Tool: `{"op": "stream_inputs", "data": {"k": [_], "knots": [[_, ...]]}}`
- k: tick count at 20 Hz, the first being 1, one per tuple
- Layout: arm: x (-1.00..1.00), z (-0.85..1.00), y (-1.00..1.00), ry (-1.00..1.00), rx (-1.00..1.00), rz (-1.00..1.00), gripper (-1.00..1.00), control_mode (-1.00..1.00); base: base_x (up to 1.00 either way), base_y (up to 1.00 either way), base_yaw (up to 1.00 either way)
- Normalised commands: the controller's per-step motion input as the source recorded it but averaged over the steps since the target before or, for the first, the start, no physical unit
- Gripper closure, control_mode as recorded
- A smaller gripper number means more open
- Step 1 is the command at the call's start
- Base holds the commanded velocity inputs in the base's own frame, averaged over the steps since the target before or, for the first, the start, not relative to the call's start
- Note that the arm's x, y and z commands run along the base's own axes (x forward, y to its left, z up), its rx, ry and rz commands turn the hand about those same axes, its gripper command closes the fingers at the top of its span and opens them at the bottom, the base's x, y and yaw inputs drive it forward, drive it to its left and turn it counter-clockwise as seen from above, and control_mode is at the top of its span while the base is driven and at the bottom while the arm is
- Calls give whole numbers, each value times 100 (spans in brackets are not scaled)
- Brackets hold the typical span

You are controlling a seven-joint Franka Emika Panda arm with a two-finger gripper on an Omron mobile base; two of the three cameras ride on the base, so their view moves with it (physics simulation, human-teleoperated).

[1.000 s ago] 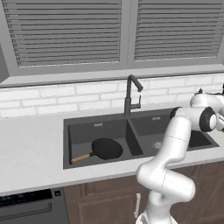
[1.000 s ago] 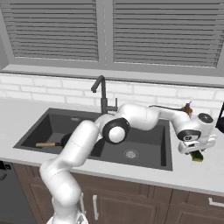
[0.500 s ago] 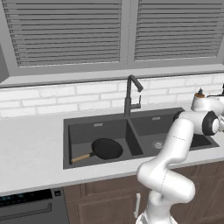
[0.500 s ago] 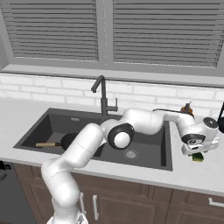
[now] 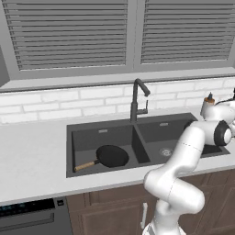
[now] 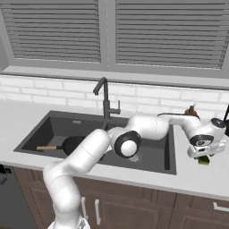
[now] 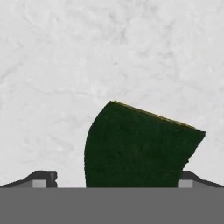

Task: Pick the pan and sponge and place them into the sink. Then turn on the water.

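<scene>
The green sponge (image 7: 140,148) lies on the white counter right of the sink, its yellowish side showing as a thin edge on top. My gripper (image 7: 116,179) is open and low over it, one dark fingertip (image 7: 43,177) well clear on the left and the other at the sponge's right corner. From the right base view the gripper (image 6: 205,154) hangs just above the sponge (image 6: 204,160). The black pan (image 5: 111,156) with its wooden handle rests in the left basin of the dark sink (image 5: 101,130). No water runs from the faucet (image 5: 135,98).
A soap bottle (image 6: 191,112) stands on the counter just behind my hand, near the sink's right rim (image 6: 172,167). The arm stretches across the right basin. The counter's front edge is close below the sponge.
The hand has shifted a little further right and dropped closer over the sponge. The pan has stayed in the left basin.
</scene>
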Motion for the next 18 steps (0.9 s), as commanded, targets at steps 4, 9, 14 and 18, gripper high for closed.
{"op": "stream_inputs", "data": {"k": [4,9,14,18], "knots": [[0,-97,0,24,0,0,100,-100,0,0,0],[-11,-98,0,22,0,0,100,-100,0,0,0],[-87,-60,10,-7,6,0,100,-100,0,0,0],[-100,-12,57,-4,27,0,100,-100,0,0,0]]}}
